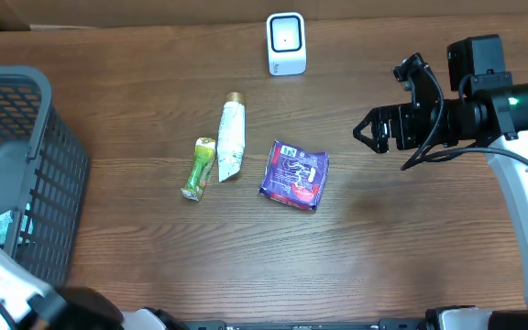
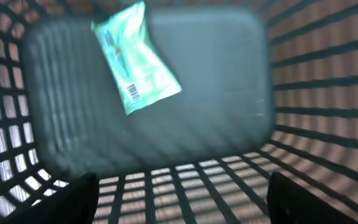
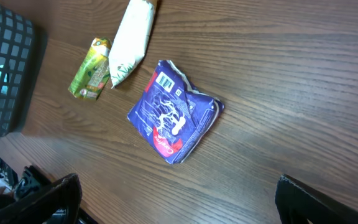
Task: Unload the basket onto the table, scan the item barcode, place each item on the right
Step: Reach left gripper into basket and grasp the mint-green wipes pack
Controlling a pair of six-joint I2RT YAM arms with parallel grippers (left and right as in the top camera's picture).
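Left wrist view: left hand (image 2: 182, 186) open and empty inside the basket (image 2: 303, 81).
A mint-green packet (image 2: 138, 59) lies on the basket floor below it, barcode up. The right hand (image 1: 367, 128) hangs wide open above the counter (image 1: 411, 238), near the purple packet (image 1: 294, 174); the scanner (image 1: 286, 43) stands well apart at the far edge.

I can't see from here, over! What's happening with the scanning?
Left gripper open inside basket, teal packet on its floor, barcode up. Right gripper open, empty. Purple packet untouched; scanner unblocked.
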